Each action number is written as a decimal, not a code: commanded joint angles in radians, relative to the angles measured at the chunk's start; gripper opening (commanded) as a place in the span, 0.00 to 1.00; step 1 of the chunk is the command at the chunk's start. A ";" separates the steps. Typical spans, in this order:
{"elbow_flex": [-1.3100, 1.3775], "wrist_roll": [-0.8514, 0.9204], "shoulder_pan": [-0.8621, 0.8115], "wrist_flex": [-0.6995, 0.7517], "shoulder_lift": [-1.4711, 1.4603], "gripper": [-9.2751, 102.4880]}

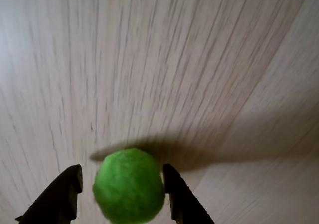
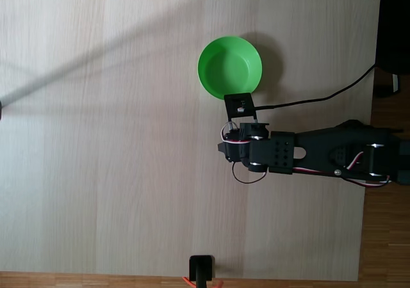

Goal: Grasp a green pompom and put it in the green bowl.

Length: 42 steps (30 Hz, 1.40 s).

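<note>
The green pompom (image 1: 129, 185) sits between my two dark fingers (image 1: 60, 194) in the wrist view, its fuzzy sides close against both, with a thin sliver of space on the left side. My gripper (image 1: 122, 184) is narrowed around the ball but has yet to grip it; the ball's shadow falls on the pale wooden table (image 1: 159, 59) beyond it, and the ball is still at table level. Being round, the ball has no long axis to align.

In the fixed view, the green bowl (image 2: 229, 67) lies just beyond my wrist, toward the top of the picture, its near rim almost touching the black plate at my forward end. My arm (image 2: 320, 157) reaches in from the right edge, and my gripper hangs just short of the bowl rather than over its hollow.

The coming move, as I judge it, is to close my fingers on the ball, before any carry toward the bowl's centre.
</note>
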<state>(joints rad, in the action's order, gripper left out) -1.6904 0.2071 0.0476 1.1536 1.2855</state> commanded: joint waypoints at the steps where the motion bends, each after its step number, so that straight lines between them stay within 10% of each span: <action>1: 0.038 0.003 -0.023 -0.005 0.012 0.25; 42: 0.037 0.006 -0.006 -0.005 -0.002 0.17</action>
<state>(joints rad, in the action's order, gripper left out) -1.6904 0.2071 0.0430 1.1536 1.2778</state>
